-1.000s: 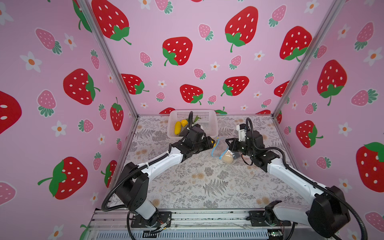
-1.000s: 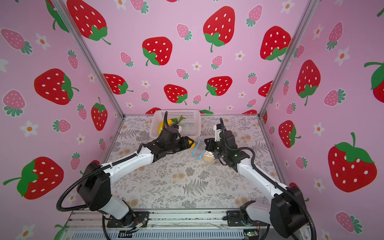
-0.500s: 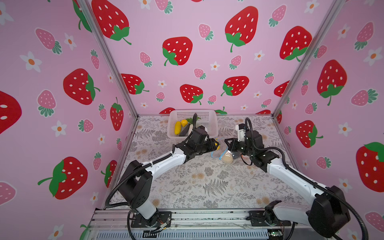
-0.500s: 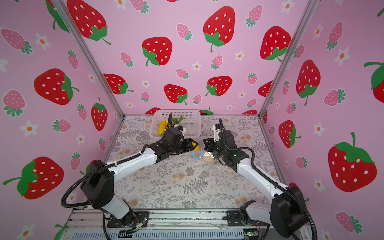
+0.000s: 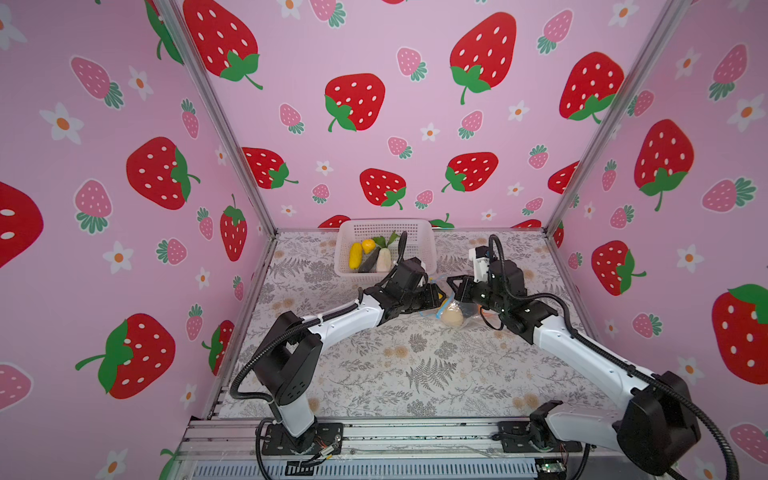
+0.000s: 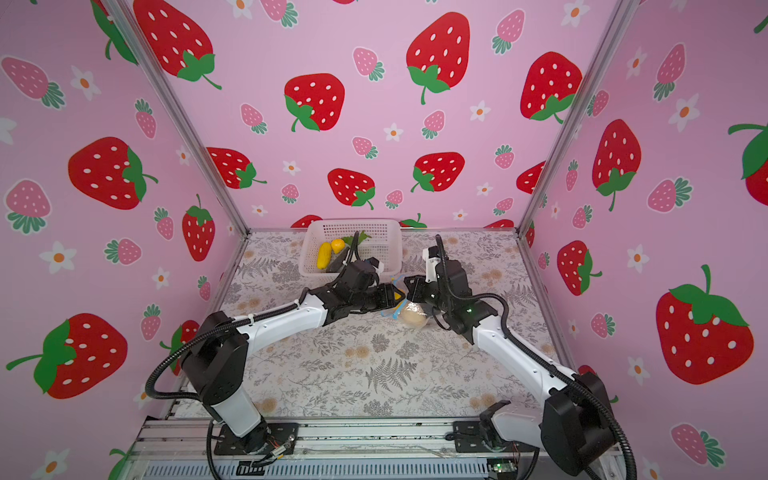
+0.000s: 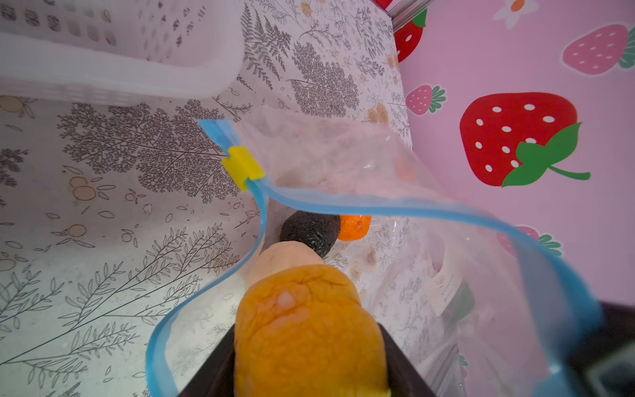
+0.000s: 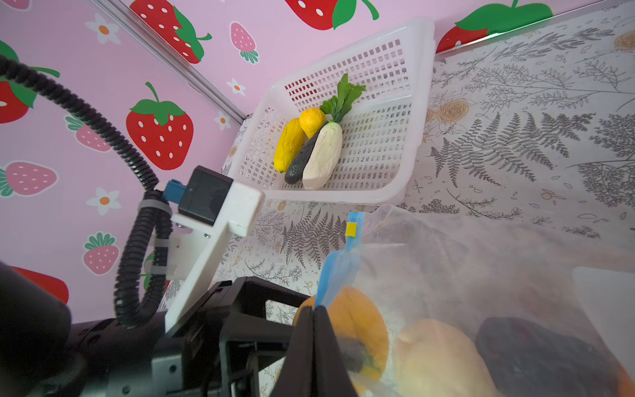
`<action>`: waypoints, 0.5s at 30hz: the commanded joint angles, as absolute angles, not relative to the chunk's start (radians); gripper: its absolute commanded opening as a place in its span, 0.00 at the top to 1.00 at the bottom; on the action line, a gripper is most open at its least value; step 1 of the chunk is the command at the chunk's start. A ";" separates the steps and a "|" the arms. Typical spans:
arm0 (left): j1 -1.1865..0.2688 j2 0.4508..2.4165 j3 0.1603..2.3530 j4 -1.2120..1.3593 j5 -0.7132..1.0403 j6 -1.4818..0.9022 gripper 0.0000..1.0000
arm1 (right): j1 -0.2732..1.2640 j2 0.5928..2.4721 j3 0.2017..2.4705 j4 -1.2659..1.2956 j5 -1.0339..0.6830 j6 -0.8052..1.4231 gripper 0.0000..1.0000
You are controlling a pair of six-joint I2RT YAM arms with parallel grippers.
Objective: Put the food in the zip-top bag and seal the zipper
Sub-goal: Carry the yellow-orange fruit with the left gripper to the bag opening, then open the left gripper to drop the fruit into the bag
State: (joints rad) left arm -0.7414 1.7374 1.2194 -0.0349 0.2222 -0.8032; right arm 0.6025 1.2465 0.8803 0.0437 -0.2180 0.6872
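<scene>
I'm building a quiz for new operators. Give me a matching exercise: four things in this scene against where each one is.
Things:
1. white radish
2. big orange fruit
3. black piece
4. yellow slider

Places:
a. on the blue zipper strip
b. in the left tool
c. in the white basket
d. inside the clear bag

Pairs: 1-c, 2-b, 3-d, 4-a

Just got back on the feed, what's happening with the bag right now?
The right gripper is pinched shut on the blue zipper of the zip-top bag, holding its mouth open. The left gripper holds an orange toy fruit at that mouth. A beige ball, a dark piece and an orange piece are already inside. A corn cob, a radish and others lie in the white basket.
</scene>
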 commanded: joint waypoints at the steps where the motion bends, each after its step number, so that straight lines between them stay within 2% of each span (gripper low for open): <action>1: -0.749 1.753 1.275 -0.051 0.241 -0.783 0.49 | 0.611 1.249 0.911 0.067 -0.220 0.697 0.94; 3: -0.751 1.761 1.284 -0.055 0.242 -0.778 0.47 | 0.610 1.249 0.912 0.067 -0.220 0.697 0.94; 6: -0.751 1.768 1.289 -0.058 0.245 -0.776 0.34 | 0.610 1.248 0.910 0.067 -0.219 0.698 0.94; 8: -0.751 1.772 1.293 -0.061 0.248 -0.773 0.30 | 0.610 1.248 0.907 0.069 -0.219 0.697 0.94; 15: -0.752 1.776 1.299 -0.063 0.245 -0.771 0.25 | 0.611 1.249 0.908 0.069 -0.216 0.693 0.94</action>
State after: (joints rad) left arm -0.7464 1.7596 1.2507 -0.0563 0.2394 -0.7811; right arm 0.6044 1.2469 0.8806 0.0437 -0.2176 0.6872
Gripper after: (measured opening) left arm 0.747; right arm 0.061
